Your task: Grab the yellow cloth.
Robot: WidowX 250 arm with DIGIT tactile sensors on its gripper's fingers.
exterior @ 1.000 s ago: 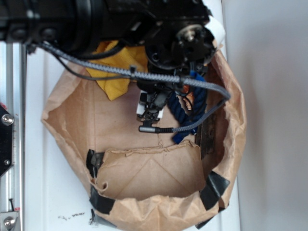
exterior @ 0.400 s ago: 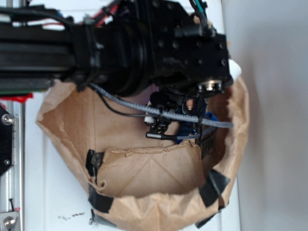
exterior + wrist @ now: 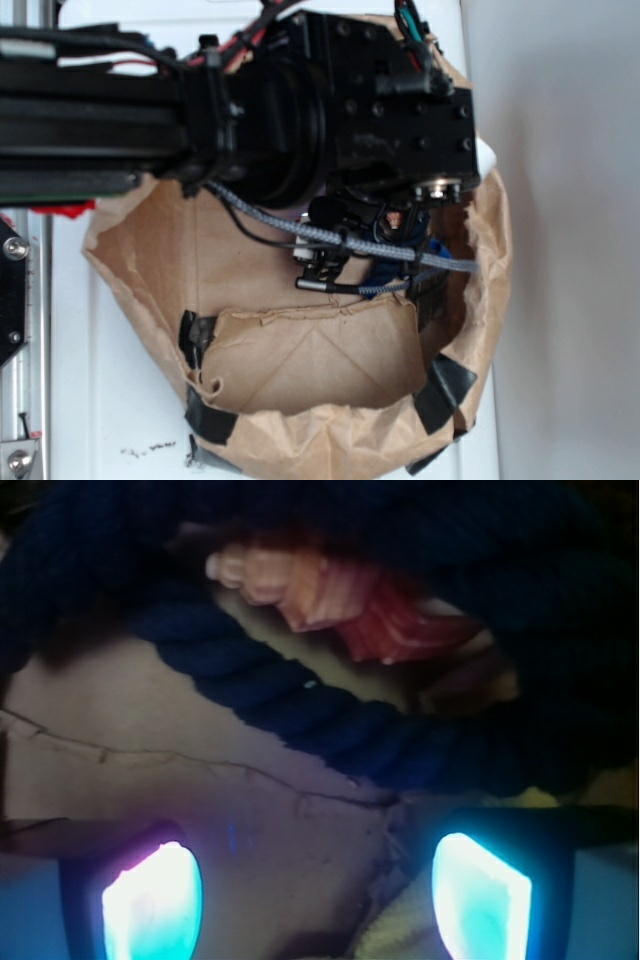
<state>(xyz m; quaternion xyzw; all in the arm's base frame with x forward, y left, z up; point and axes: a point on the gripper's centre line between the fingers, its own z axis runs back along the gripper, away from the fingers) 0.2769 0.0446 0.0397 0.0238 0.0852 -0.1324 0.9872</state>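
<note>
Yellow cloth is not being identified with certainty in either view. In the wrist view, a pale, nubbly scrap (image 3: 400,935) is being seen at the bottom edge between the two fingers, nearer the right one, but whether it is the cloth cannot be told. In the exterior view, the region of the bag behind the end effector is being covered by the black arm (image 3: 240,110), so the cloth's place is being hidden there.

The gripper (image 3: 315,905) is being held with its jaws well apart. Its two pads, one at the lower left (image 3: 152,905) and one at the lower right (image 3: 480,895), are being lit in bright cyan, and bare brown paper is being seen across the gap between them. Nothing is being gripped.

Just ahead of the fingertips, a navy blue twisted rope (image 3: 300,705) is being seen running diagonally and curving round in a loop at the top and right of the wrist view. Inside that loop, beyond the rope, a pinkish-orange object (image 3: 350,605) is being seen; its identity cannot be told. The rope is apart from both pads.

In the exterior view, the end effector (image 3: 330,262) is being held low inside the brown paper bag (image 3: 320,350), whose rolled rim is being patched with black tape (image 3: 445,388). A braided grey cable (image 3: 300,230) is being draped across the wrist. A patch of blue rope (image 3: 437,247) is being glimpsed just to the right of the fingers.
</note>
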